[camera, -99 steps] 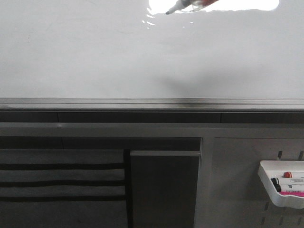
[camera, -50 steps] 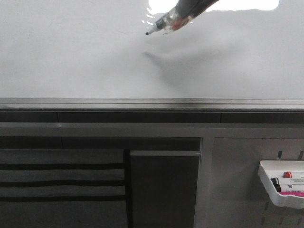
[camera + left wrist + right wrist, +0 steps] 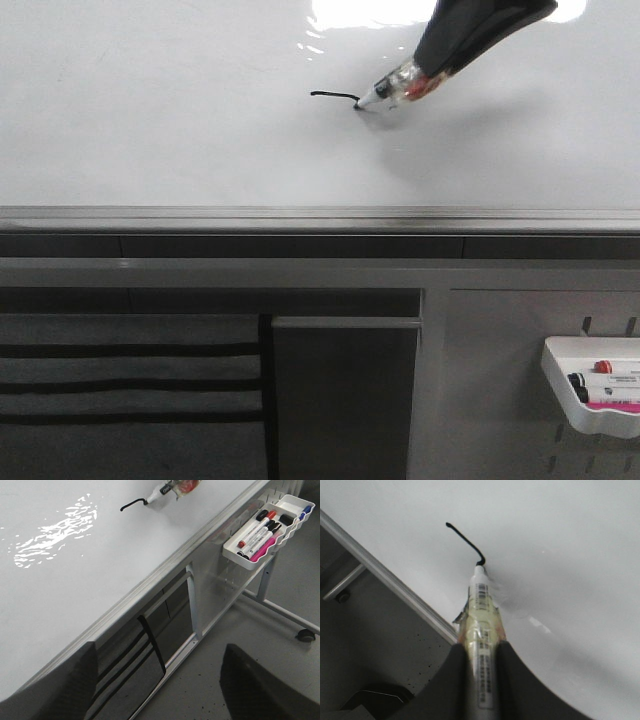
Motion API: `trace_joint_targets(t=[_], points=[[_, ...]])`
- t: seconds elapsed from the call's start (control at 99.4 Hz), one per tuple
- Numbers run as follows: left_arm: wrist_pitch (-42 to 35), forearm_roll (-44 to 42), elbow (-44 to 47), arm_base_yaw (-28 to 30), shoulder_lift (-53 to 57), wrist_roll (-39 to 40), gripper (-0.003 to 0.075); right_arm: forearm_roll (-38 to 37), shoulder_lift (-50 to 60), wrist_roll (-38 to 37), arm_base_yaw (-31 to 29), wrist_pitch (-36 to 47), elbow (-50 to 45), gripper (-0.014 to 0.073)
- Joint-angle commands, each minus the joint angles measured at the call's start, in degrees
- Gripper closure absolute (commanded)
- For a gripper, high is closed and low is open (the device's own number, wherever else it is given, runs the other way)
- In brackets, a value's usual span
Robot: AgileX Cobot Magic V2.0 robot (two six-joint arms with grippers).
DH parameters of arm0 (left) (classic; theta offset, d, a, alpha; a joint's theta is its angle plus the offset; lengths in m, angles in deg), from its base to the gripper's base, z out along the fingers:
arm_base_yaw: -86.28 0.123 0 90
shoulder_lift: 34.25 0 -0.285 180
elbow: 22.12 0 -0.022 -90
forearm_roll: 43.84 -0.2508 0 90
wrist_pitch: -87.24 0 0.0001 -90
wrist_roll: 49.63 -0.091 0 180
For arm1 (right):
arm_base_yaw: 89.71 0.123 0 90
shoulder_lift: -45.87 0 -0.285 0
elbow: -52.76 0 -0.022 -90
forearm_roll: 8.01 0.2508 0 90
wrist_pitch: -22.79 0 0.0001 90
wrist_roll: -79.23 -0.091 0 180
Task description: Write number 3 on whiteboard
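One stroke so far on the whiteboard [image 3: 150, 120]: half a second ago it was bare under a hovering tip, so the number 3 [image 3: 336, 96] has only its flat top. Right gripper [image 3: 479, 652] is clamped on the marker [image 3: 392, 90], tip touching the stroke's right end. Left gripper [image 3: 155, 680] spread, empty, off the board's near edge.

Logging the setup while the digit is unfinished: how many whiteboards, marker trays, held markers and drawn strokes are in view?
Whiteboard: 1
Marker tray: 1
Marker in the right pincer: 1
Black stroke: 1
Total: 4
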Motion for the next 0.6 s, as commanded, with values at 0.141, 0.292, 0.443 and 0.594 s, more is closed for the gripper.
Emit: trace_joint_targets(t=[0.141,0.292,0.443,0.594], points=[[-3.83,1.68,-1.58,0.08,0.46,0.48,0.0240,-0.34,0.32,-0.37,1.17,6.18,1.24,0.0596],[-3.83,1.68,-1.58,0.08,0.46,0.48,0.0240,-0.34,1.71,-0.37,-1.77,0.08,-0.98,0.0596],[-3.83,1.68,-1.58,0.08,0.46,0.48,0.0240,4.05,0.30,0.01,2.63,9.06,-3.91,0.0596],[-3.83,1.68,-1.58,0.08,0.46,0.48,0.0240,4.58,-1.07,0.01,5.69,11.65,-0.77,0.0596]])
